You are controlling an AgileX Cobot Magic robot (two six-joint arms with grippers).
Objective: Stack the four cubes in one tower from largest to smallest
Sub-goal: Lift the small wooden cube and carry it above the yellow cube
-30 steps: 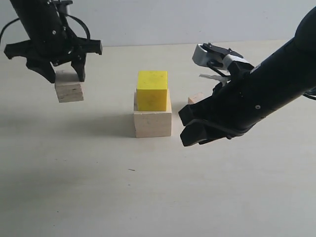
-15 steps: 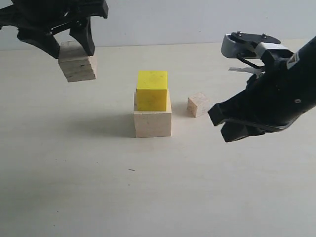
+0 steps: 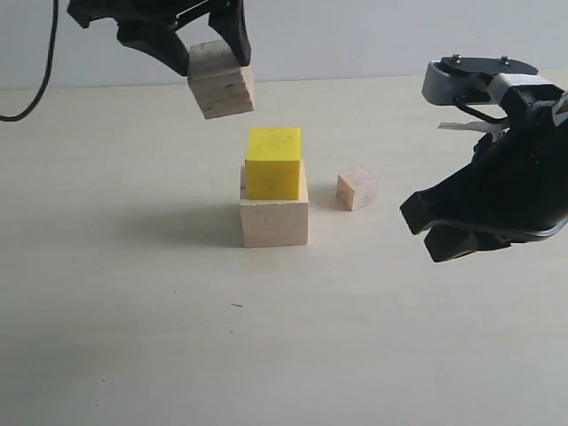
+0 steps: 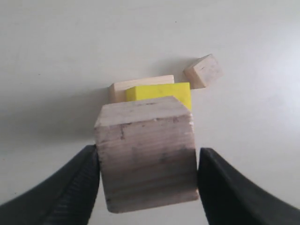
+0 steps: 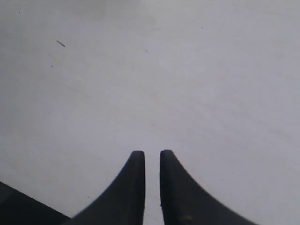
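Note:
The yellow cube [image 3: 273, 163] rests on the large pale wood cube [image 3: 274, 219] at the table's middle. My left gripper [image 3: 213, 53] is shut on the layered plywood cube [image 3: 220, 80], holding it in the air up and to the left of the yellow cube. In the left wrist view the plywood cube [image 4: 146, 154] fills the space between the fingers [image 4: 75, 187], with the yellow cube [image 4: 161, 92], the pale cube [image 4: 119, 87] and the small tan cube [image 4: 204, 70] below it. The small tan cube [image 3: 357, 188] lies right of the stack. My right gripper [image 3: 444, 232] hangs nearly shut and empty to the right.
The light tabletop [image 3: 177, 337] runs back to a pale wall [image 3: 355, 35]. A black cable [image 3: 40, 84] hangs at the far left. The right wrist view shows only bare table [image 5: 150, 70] beyond the right gripper [image 5: 152, 157].
The left gripper has carried the plywood cube up and rightward, from the far left to just above-left of the yellow cube. The right arm has drawn back to the right.

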